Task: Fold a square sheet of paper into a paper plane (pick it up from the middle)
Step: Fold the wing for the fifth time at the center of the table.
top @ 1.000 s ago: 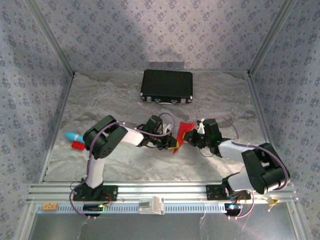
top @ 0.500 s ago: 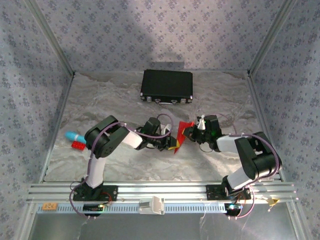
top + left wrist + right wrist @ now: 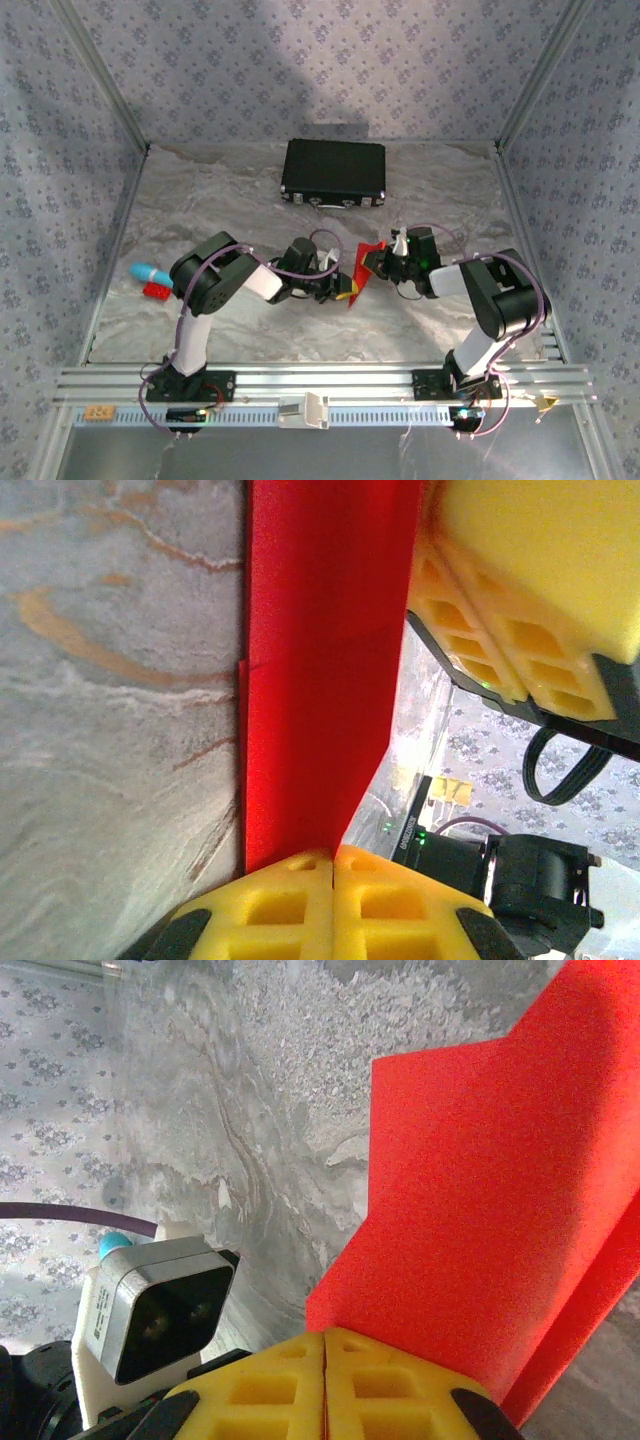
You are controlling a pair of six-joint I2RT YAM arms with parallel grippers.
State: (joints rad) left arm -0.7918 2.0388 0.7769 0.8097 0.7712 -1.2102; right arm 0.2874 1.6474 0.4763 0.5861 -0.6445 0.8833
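Top view: your right arm has tucked its elbow in. The red paper (image 3: 362, 268) stays over mid-surface.
Left wrist: left tool (image 3: 333, 865) clamped tight on the paper's edge.
Right wrist: right tool (image 3: 325, 1345) pinches the paper likewise, so folding is likely still mid-crease.

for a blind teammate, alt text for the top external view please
The left tool and right tool are both shut on a folded red paper, held between them over a grey table. A black case lies farther back; a turquoise object sits at the left edge.
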